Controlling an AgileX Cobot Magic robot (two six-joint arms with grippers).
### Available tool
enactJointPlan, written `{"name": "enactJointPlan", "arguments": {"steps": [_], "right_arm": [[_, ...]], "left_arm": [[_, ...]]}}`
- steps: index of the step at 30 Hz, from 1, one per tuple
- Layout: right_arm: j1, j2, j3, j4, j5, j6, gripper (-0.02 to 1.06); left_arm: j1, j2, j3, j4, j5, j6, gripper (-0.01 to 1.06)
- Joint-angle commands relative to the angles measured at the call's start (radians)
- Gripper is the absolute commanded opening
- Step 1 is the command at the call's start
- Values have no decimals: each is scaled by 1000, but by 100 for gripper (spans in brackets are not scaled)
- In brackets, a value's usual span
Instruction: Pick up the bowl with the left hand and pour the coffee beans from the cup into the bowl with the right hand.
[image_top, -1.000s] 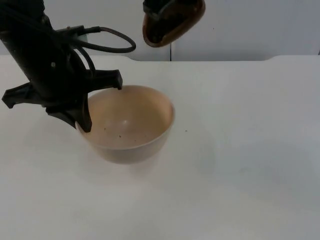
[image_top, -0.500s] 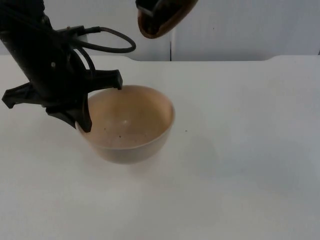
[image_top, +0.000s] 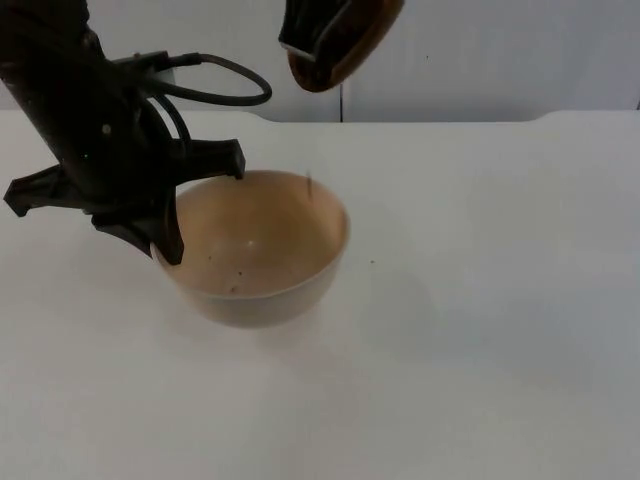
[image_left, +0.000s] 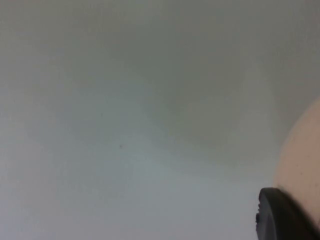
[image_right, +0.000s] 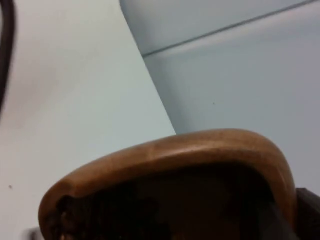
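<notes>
Left arm (image_top: 85, 130): matte black, thick rounded housing, bulky toward the wrist.
Left pincer (image_top: 165, 215): black, two flat tapered fingers spreading from a wide black cross-piece with pointed ends.
Left fingertip (image_left: 282, 215): black, blunt, rounded edge, dull finish.
Right pincer (image_top: 312, 30): black, with a pale strip along one finger's edge.
Right finger (image_right: 307, 210): black, straight-sided.
Markings: none legible on either arm.
</notes>
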Motion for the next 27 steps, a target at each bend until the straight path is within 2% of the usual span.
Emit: {"name": "enactJointPlan", "arguments": {"steps": [1,9,18,27], "right_arm": [[5,-6,15,-35,-4,43,0],[16,-6,15,-43,-11,76,0],[76,-6,15,-174,-6,89,0],[76,-6,15,-213,13,56,0]], "left_arm": [[3,-1,-3,-5,-8,-8,0],[3,-1,-3,-7,-8,-8,0],[3,-1,-3,-9,-8,-8,0],[3,-1,-3,-9,-8,-8,0]]}}
